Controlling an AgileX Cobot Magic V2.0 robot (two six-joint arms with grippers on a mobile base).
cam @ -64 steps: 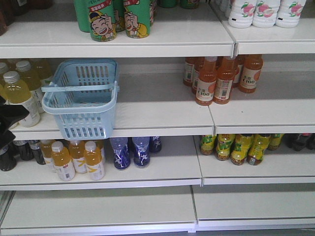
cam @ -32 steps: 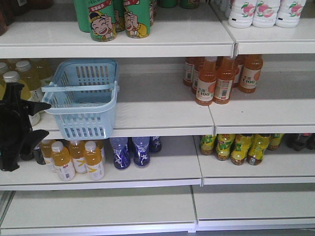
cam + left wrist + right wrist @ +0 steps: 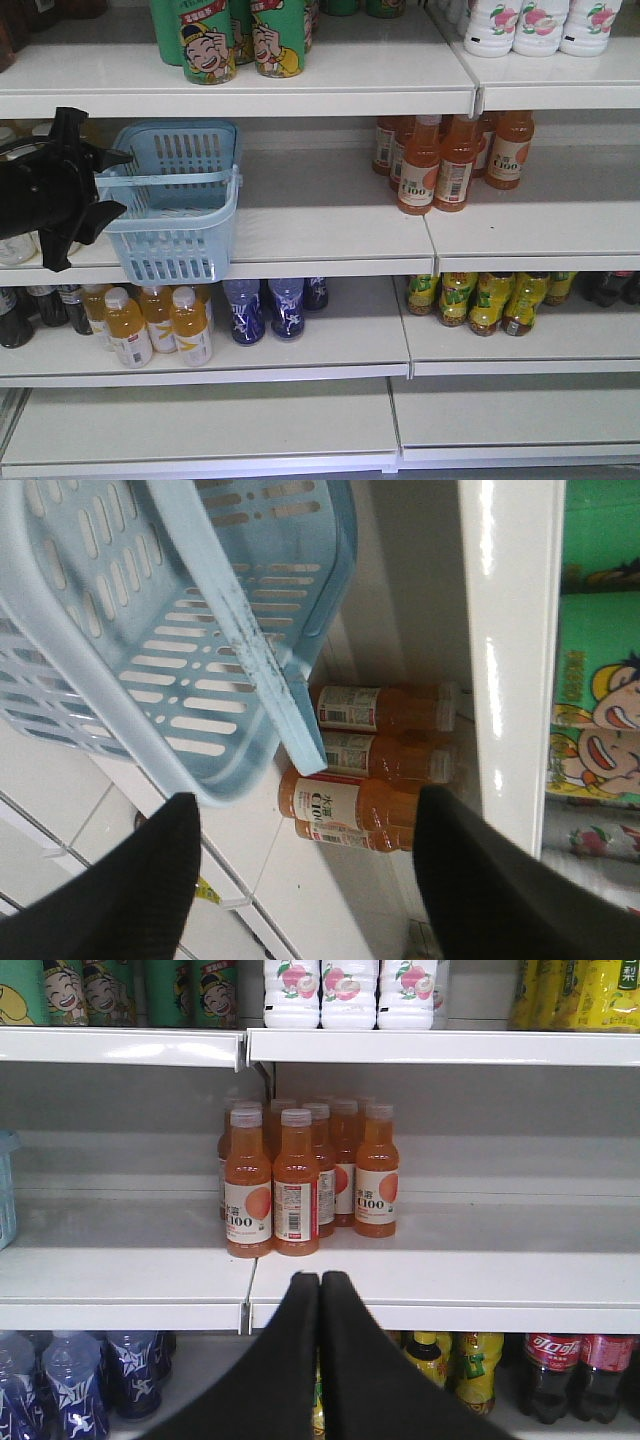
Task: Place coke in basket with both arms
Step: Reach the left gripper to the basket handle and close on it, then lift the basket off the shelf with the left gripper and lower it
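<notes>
1. The left gripper is spread wide at the left rim of the basket; I cannot tell whether it touches.
2. The right gripper is pinched closed on nothing and faces orange bottles.
3. No coke can shows in any view, so I cannot say where it is.
4. The step in hand is probably securing the basket. Ease forward until the rim or handle sits deep between the fingers, then close.
5. Approach slowly and level. The light basket sits at the front edge of the shelf, and a nudge could slide it or tip it off.
6. Keep fingertips out of the slots.
</notes>
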